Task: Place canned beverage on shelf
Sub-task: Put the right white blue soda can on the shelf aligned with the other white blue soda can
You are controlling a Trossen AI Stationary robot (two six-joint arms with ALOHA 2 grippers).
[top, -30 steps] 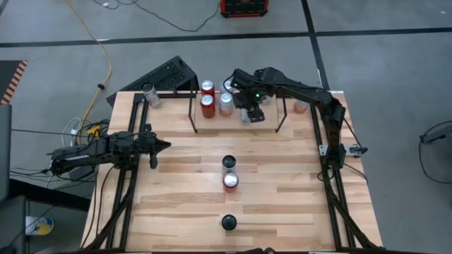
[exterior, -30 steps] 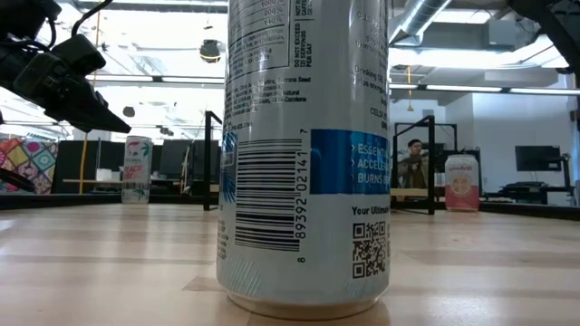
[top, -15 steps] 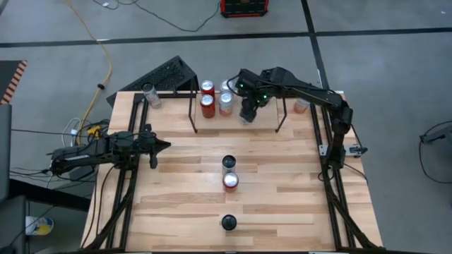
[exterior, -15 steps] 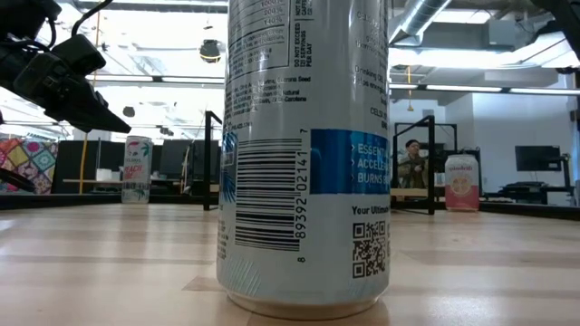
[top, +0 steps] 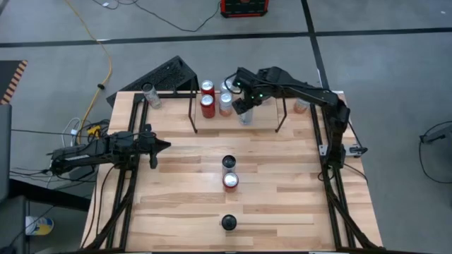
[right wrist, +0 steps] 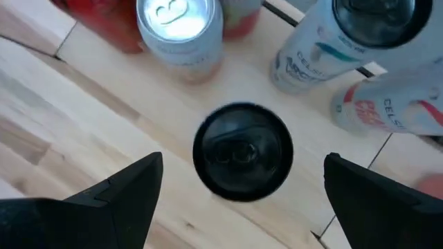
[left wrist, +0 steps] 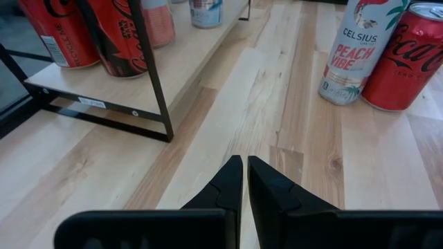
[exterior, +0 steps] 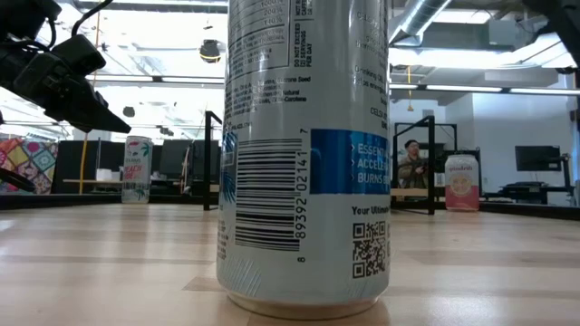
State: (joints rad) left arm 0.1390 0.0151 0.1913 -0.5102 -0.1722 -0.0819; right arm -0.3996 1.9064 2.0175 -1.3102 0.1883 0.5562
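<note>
The shelf [top: 279, 116], a low black-rod rack with a wooden board, stands at the table's far edge. Upright on it are two red cans [top: 207, 106], two silver-topped cans [top: 226, 104] and at least two black-topped cans [right wrist: 242, 151]. My right gripper [top: 242, 108] hangs above one black-topped can, pointing down and open. In the right wrist view its fingers [right wrist: 135, 183] stand wide on either side of the can and clear of it. My left gripper [top: 166, 146] waits shut at the table's left side, above the wood.
Three cans stand in a row down the table's middle: a black-topped one [top: 229, 163], a red one [top: 231, 181] and one near the front edge [top: 228, 223] that fills the low view [exterior: 304, 154]. Single cans stand at the far left [top: 149, 95] and far right [top: 301, 106] corners.
My right gripper has rolled about the line it points along while staying open above one black-topped can on the shelf. The can has stayed upright where it was.
</note>
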